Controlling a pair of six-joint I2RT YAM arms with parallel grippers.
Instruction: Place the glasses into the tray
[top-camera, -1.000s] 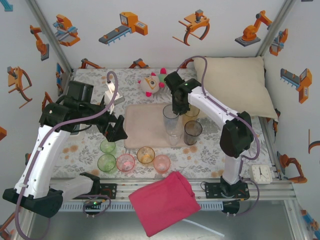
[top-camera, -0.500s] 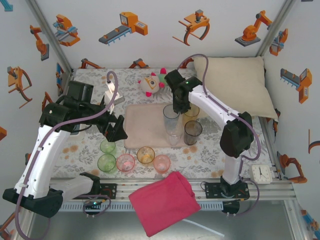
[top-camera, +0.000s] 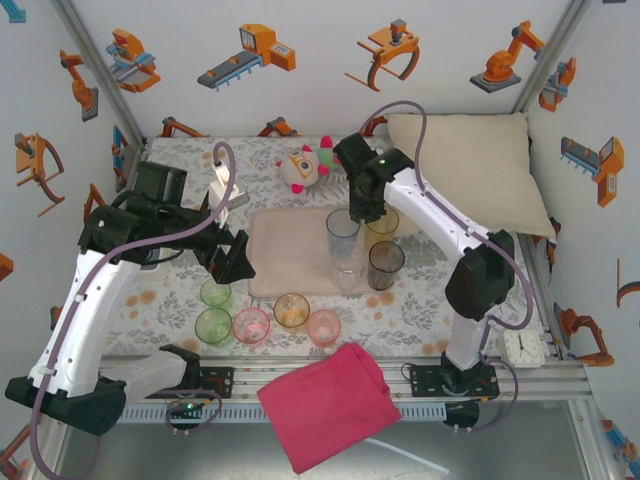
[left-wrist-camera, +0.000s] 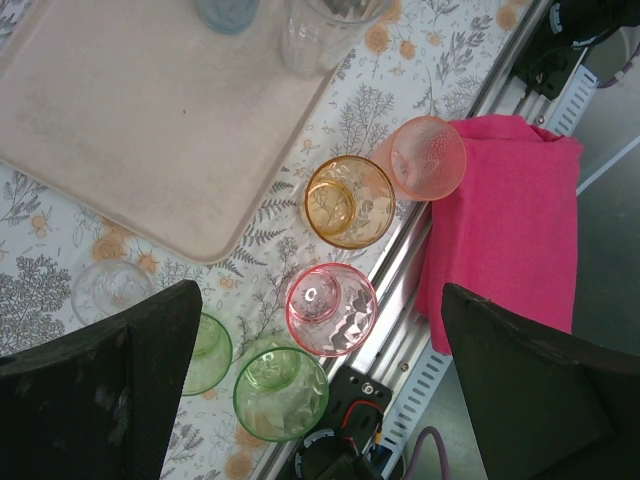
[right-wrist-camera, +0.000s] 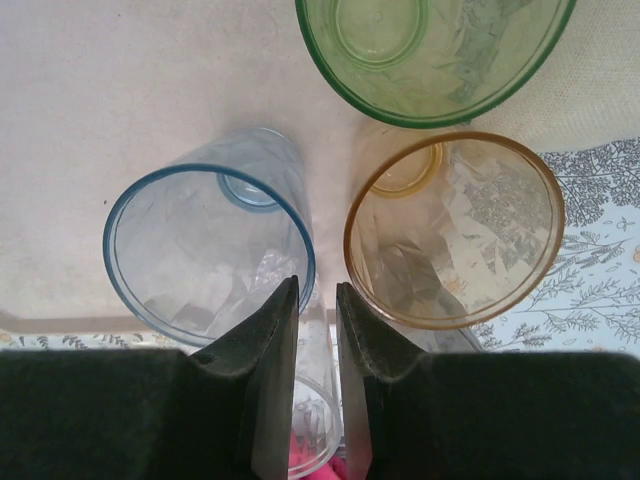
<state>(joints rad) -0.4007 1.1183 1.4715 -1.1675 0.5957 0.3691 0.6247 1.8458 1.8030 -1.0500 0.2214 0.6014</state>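
Retreat: right gripper (top-camera: 365, 205) has lifted off tall blue-tinted plastic tumbler (top-camera: 342, 232), standing on pale pink rectangular tray (top-camera: 285, 262); jaws nrly together, pinching nothing. Left gripper (top-camera: 232, 262) jaws spread wide. We judge it placed; front-row tumblers (top-camera: 251, 324) remain.

The tray (top-camera: 290, 262) lies mid-table. Two tall glasses (top-camera: 342, 228) stand on its right end, one before the other. Three further glasses (top-camera: 386, 262) stand just right of them. Five short glasses (top-camera: 291, 310) cluster before the tray's near edge, and a cloth (top-camera: 330, 405) lies before them, over the front rail. A plush toy (top-camera: 305, 168) sits behind the tray, a pillow (top-camera: 475, 165) back right, a clock (top-camera: 521, 346) front right.
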